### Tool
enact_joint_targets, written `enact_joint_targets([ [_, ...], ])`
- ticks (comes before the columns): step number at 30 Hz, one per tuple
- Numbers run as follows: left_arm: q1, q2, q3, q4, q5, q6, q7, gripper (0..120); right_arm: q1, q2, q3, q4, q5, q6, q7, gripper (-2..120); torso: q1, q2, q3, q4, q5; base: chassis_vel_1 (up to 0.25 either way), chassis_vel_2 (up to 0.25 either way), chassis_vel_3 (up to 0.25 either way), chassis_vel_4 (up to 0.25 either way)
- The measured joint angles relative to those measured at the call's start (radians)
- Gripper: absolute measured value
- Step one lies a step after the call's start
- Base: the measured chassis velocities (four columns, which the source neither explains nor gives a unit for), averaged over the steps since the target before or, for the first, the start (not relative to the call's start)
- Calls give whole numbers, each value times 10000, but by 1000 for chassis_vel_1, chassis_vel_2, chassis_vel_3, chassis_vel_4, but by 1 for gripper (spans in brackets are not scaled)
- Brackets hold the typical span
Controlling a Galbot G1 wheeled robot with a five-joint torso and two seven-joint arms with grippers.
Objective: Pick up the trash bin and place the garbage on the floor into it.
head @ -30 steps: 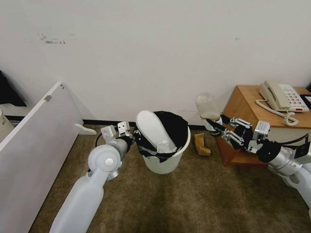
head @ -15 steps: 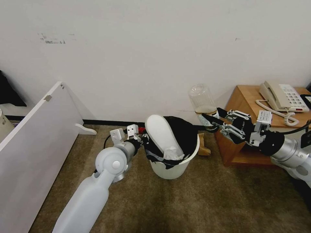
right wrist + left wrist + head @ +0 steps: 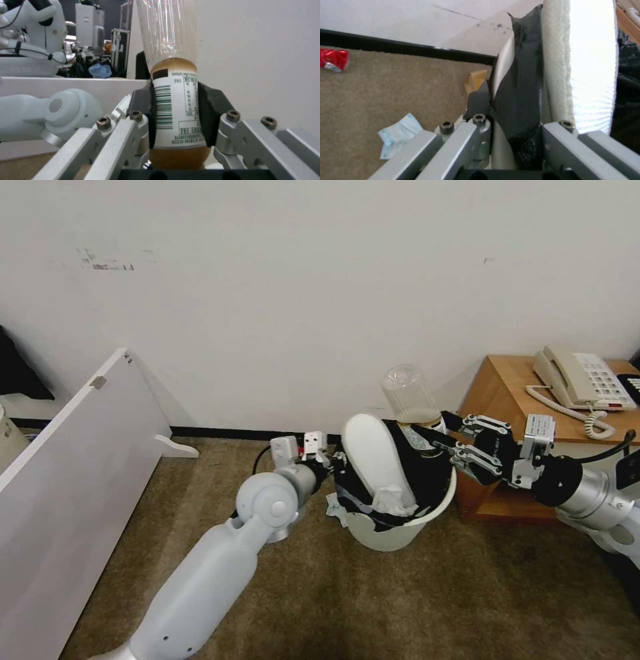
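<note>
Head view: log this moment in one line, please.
left gripper: shut on bin rim | right gripper: shut on bottle, over bin | slipper, tissue in bin

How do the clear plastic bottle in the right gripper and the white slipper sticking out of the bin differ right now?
The clear plastic bottle with brownish liquid is transparent and hard; the white slipper is opaque and fabric-textured. The bottle is clamped upside down in the right gripper, above the white bag-lined trash bin; the slipper already rests inside it, leaning. Both stand higher than the rim, which the left gripper holds.
</note>
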Motion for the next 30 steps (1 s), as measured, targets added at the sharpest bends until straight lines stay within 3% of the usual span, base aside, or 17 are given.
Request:
enact_joint_targets([
  [13,-21,-182,136,-102,26,-2,-37,4,-33,82,5,-59,-192,3,145,25,1,0,0,2,-1,0,0,0,0],
  [19,48,-82,98,-228,25,-2,-37,4,-59,227,-63,-369,-1371,-174,869,25,1,0,0,2,-1,0,0,0,0],
  [24,51,-62,71,-246,24,-3,-34,4,-65,267,-144,-523,-1627,-279,1182,25,1,0,0,1,-2,0,0,0,0],
  [28,51,-2,33,-262,20,-2,-25,4,-48,293,-165,-577,-1665,-341,1241,32,1,0,0,1,-2,0,0,0,0],
  [30,51,21,-6,-271,11,-3,-16,4,-23,289,-168,-603,-1667,-373,1260,45,1,0,0,2,-2,0,0,0,0],
])
